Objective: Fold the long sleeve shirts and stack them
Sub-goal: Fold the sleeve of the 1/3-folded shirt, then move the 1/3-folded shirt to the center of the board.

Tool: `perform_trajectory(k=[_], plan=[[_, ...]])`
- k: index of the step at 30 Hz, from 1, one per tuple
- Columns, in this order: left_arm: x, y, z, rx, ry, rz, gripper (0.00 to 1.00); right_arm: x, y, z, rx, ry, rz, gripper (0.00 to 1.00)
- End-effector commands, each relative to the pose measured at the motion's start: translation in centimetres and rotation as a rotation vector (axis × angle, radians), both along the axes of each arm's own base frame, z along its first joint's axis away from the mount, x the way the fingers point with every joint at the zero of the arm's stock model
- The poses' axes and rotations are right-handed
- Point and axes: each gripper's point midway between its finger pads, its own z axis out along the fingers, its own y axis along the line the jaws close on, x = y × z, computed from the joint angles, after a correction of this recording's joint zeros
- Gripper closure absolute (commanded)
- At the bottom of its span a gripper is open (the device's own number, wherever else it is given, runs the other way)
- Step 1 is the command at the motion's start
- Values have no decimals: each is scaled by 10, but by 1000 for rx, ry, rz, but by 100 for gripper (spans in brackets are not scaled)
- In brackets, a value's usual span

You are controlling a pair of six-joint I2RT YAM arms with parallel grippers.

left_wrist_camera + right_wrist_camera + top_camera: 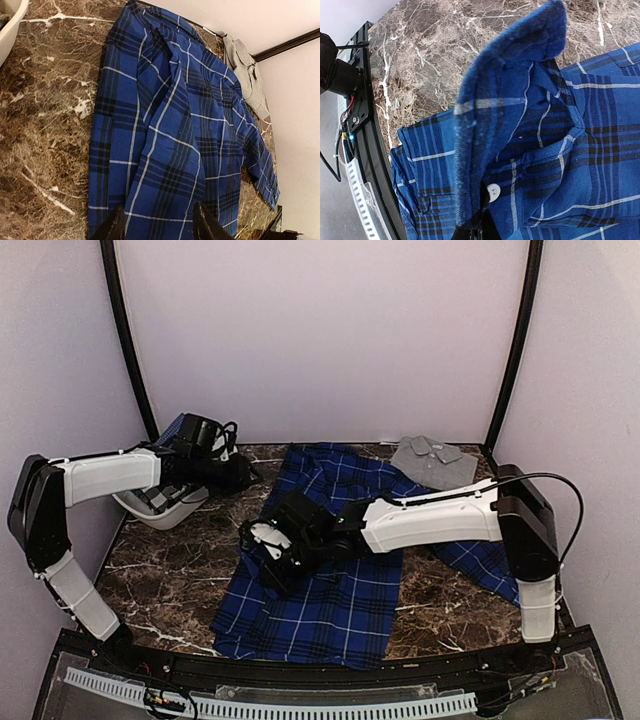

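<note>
Plaid cloth filled the middle of the marble table in the overhead view. The royal-blue and black plaid shirt lay spread open there, crossed by thin white lines, its lower edge close to the table's near edge and part of it reaching under the right arm toward the table's right side. The grey shirt, plain and collared, sat as a small folded bundle at the table's far right corner, apart from the plaid one. The right gripper was low over the table's middle, on the left part of the plaid shirt. The left gripper hung above the table's far left, beside a white bin at the table's left edge. From the left wrist, the plaid shirt ran lengthwise down the table's middle with soft creases, bare brown marble at its side and the grey shirt beyond it at the table's far corner. The two dark fingers stood partly apart with nothing between them. From the right wrist, a flap of the plaid shirt stood raised off the table in a curved fold, its fuzzy blue underside showing. A white button sat just above the jaws, which were pinched tight on the cloth's edge.
</note>
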Motion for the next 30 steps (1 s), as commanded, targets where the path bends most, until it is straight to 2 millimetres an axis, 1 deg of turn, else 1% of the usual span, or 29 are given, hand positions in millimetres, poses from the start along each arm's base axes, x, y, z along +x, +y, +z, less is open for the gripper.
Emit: perform_trajectory(k=[1, 4, 6, 7, 9, 10, 13, 14, 16, 18, 21, 24, 27, 30], plan=[[-22, 11, -4, 26, 11, -1, 55, -8, 21, 6, 56, 16, 16, 100], [-31, 17, -11, 33, 27, 7, 55, -11, 24, 5, 66, 25, 22, 100], [-40, 22, -21, 45, 51, 13, 55, -13, 25, 8, 77, 32, 28, 94], [-43, 23, -21, 44, 52, 15, 55, -14, 25, 12, 87, 35, 32, 88], [-50, 25, -30, 43, 74, 17, 55, -17, 25, 22, 114, 38, 44, 77], [-55, 27, -35, 44, 88, 14, 55, -19, 25, 29, 131, 38, 49, 68], [-63, 30, -46, 53, 114, 14, 55, -16, 19, 49, 175, 23, 43, 56], [-67, 31, -51, 56, 126, 11, 55, -12, 16, 54, 183, 20, 30, 54], [-73, 32, -58, 57, 145, 5, 56, 3, 6, 58, 187, 23, -15, 53], [-79, 33, -65, 66, 164, 1, 56, 26, -8, 57, 183, 28, -90, 53], [-85, 34, -76, 90, 189, -11, 56, 69, -33, 50, 168, 50, -250, 53], [-91, 35, -87, 112, 211, -18, 56, 117, -54, 43, 180, 83, -393, 59], [-97, 37, -100, 144, 241, -23, 56, 154, -63, 34, 177, 73, -473, 67], [-104, 43, -111, 194, 273, -23, 55, 180, -64, 24, 163, 64, -508, 72]])
